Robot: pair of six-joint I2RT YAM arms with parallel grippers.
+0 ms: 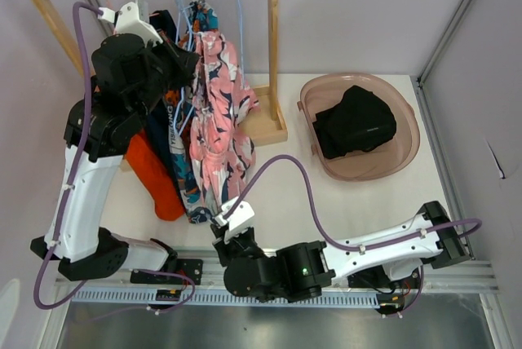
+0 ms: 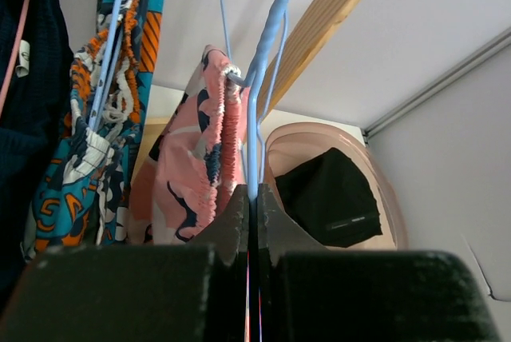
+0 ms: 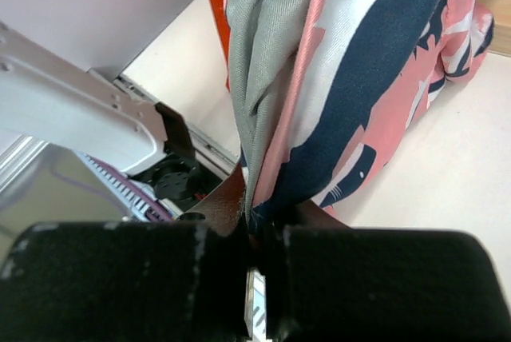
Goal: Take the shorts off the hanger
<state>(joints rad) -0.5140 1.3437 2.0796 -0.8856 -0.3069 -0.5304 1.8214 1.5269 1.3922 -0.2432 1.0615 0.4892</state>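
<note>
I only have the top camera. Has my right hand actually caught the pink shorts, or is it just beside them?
Observer: Caught. The right hand is shut on the bottom hem of the pink shorts.
Operator: And the left hand, up by the rail?
Observer: The left hand is shut on the wire of the blue hanger, right beside the shorts' gathered waistband.

rack (image 1: 273, 39): far left on table (image 1: 285, 194) | hanging shorts (image 1: 183, 174): side by side under rack rail | basin (image 1: 400, 100): right of rack | folded shorts (image 1: 355, 123): in basin | left gripper (image 2: 250, 194): up at rail, clamped on hanger (image 2: 254, 134) | right gripper (image 3: 254, 218): low, before rack, pinching hem of rightmost shorts (image 1: 218, 112)
</note>
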